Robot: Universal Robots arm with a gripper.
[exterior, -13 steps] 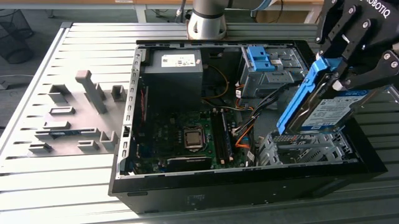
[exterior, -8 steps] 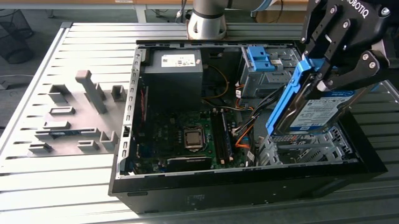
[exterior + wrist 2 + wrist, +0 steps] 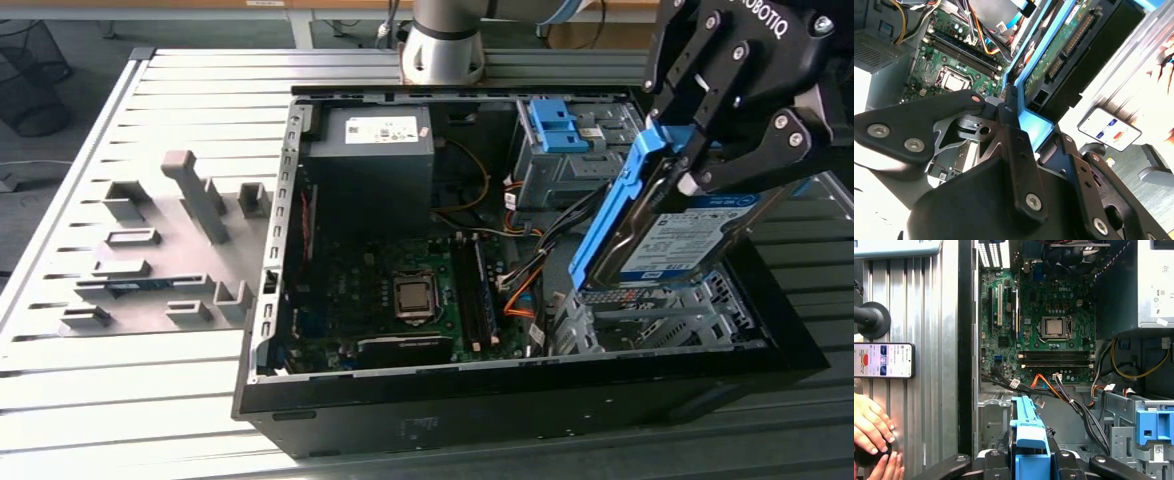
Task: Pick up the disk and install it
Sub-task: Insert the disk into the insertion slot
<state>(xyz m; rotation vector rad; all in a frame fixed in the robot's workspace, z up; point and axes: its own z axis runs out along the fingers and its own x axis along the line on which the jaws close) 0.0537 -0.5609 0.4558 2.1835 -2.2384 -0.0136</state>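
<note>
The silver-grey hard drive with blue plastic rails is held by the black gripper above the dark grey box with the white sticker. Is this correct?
Not quite. In the exterior view the black gripper holds the silver-grey hard drive with blue plastic rails above the metal drive cage at the exterior view's right, not above the dark grey box with the white sticker.

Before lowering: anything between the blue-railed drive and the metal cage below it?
Nothing visible blocks it. The silver-grey rectangular hard drive with blue plastic rails, held tilted in the black gripper, hangs above the grey metal drive cage. Orange and black cables lie beside the cage.
</note>
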